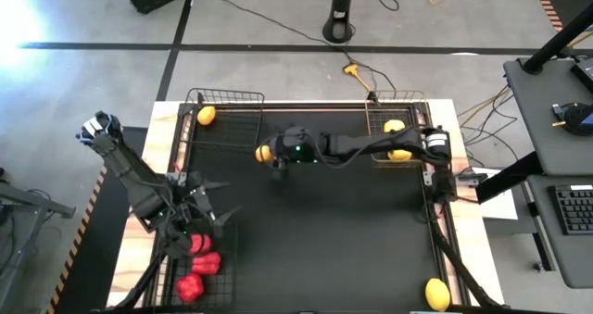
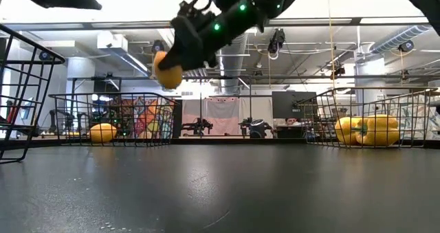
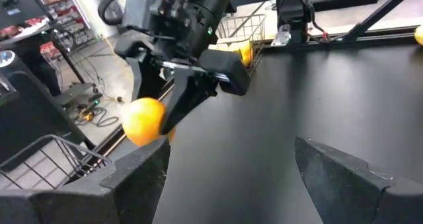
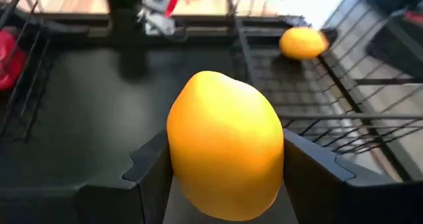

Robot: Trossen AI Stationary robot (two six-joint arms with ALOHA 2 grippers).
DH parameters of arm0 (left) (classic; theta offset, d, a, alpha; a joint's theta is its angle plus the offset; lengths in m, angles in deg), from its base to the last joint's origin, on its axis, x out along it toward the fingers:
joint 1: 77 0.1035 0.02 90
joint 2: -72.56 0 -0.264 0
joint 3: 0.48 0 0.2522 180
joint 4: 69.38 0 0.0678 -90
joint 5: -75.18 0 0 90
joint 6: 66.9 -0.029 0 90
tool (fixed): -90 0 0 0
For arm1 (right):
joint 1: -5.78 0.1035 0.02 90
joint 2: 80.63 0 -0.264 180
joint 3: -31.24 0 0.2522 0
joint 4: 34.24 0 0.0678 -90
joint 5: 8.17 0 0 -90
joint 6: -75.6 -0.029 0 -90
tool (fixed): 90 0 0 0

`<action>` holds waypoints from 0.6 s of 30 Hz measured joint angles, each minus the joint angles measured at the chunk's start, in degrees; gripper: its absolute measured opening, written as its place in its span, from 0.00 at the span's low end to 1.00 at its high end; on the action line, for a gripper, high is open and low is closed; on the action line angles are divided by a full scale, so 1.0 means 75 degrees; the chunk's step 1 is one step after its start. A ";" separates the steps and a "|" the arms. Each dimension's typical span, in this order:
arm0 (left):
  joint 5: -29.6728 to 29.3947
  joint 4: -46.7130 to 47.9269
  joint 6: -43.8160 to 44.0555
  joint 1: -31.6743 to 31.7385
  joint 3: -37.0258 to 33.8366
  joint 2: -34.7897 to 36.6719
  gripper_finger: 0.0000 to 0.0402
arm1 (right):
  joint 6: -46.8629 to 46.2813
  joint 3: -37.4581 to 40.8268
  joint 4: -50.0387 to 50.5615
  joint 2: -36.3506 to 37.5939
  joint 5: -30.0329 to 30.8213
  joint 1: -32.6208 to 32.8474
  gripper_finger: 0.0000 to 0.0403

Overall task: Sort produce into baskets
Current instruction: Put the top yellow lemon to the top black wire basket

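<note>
My right gripper (image 1: pixel 271 158) reaches across the far part of the table and is shut on a smooth yellow-orange lemon (image 4: pixel 225 151), held high above the black mat (image 2: pixel 168 68). It hangs just right of the far-left wire basket (image 1: pixel 232 96), where another lemon (image 1: pixel 206 115) rests on the mesh floor. Yellow peppers (image 1: pixel 397 140) lie in the far-right basket (image 1: pixel 400 96). Red peppers (image 1: pixel 199 263) lie in the near-left basket (image 1: pixel 225 249). My left gripper (image 1: pixel 197 203) is open and empty just beyond the red peppers. One more lemon (image 1: pixel 437 294) lies at the near right. My right gripper pinches the lemon by its two opposite sides (image 4: pixel 180 151) between its two fingers (image 4: pixel 149 174). The fingers come from the table's right, slanting down toward the left. The lemon is lifted clear of the mat and fills the gap between the fingers.
The black mat (image 1: pixel 324 240) is bare between the baskets. My right arm (image 1: pixel 371 147) spans the far side from the right basket toward the left one. Cables and a stand lie on the floor beyond the table's far edge.
</note>
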 joint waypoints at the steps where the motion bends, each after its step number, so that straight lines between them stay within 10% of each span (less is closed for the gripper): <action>1: 0.0033 0.0005 0.0052 0.0000 -0.0030 0.0005 0.76 | -0.0004 0.0000 0.0019 -0.0083 -0.0149 -0.0001 0.56; 9: -0.0156 -0.0161 0.0136 0.0047 -0.0079 0.0009 0.76 | -0.0085 0.0003 0.0038 -0.1133 -0.0566 0.0199 0.57; 18: 0.1505 -0.0313 0.0119 0.0433 -0.0065 0.0007 0.76 | -0.0362 -0.0008 -0.0105 -0.1746 -0.1165 0.0390 0.67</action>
